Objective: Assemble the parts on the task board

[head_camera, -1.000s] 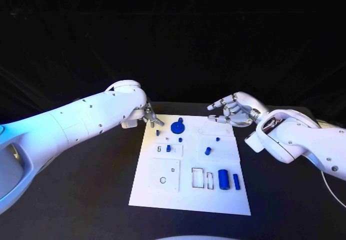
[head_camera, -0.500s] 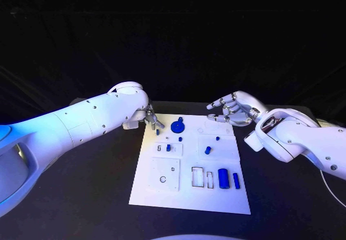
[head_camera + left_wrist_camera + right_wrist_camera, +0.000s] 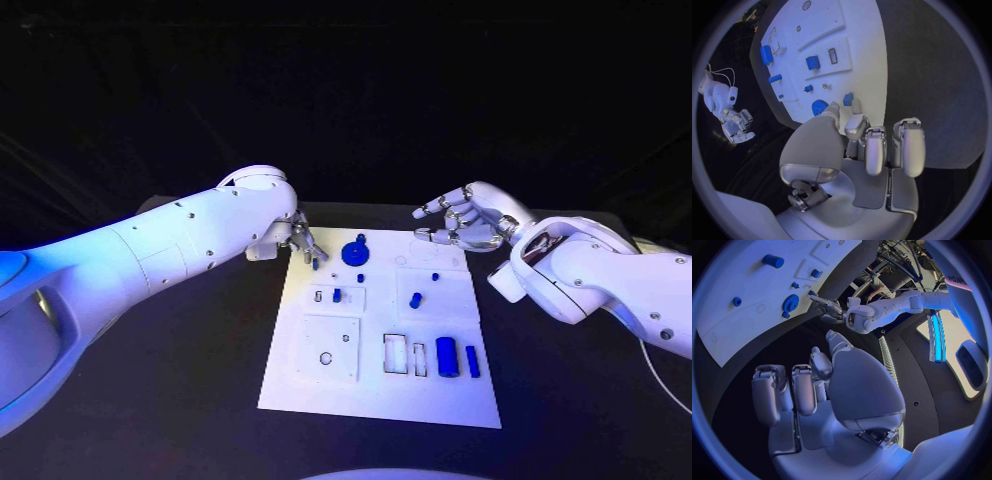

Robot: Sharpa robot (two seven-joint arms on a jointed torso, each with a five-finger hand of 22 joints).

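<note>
The white task board [image 3: 332, 400] lies in the middle of the table. At its far end sits a blue gear [image 3: 356, 255], also seen as the gear [image 3: 819, 106] and the gear [image 3: 790, 302]. A small blue piece [image 3: 316, 264] stands at the board's far left edge. My left hand [image 3: 302, 240] hovers right at it. In the left wrist view the thumb and one finger of the left hand [image 3: 873, 145] reach to either side of this piece [image 3: 847, 99] and nothing is gripped. My right hand [image 3: 462, 225] hangs over the far right corner, fingers apart and half curled, holding nothing.
More blue parts lie on the board: a short peg [image 3: 336, 295], a tilted peg [image 3: 415, 300], a thick cylinder [image 3: 447, 357] and a thin bar [image 3: 473, 362] near the front right. Bare black table [image 3: 173, 400] flanks the board on both sides.
My left hand has edged a little toward the board's far left corner. The right hand has not moved. The parts lie where they were.
</note>
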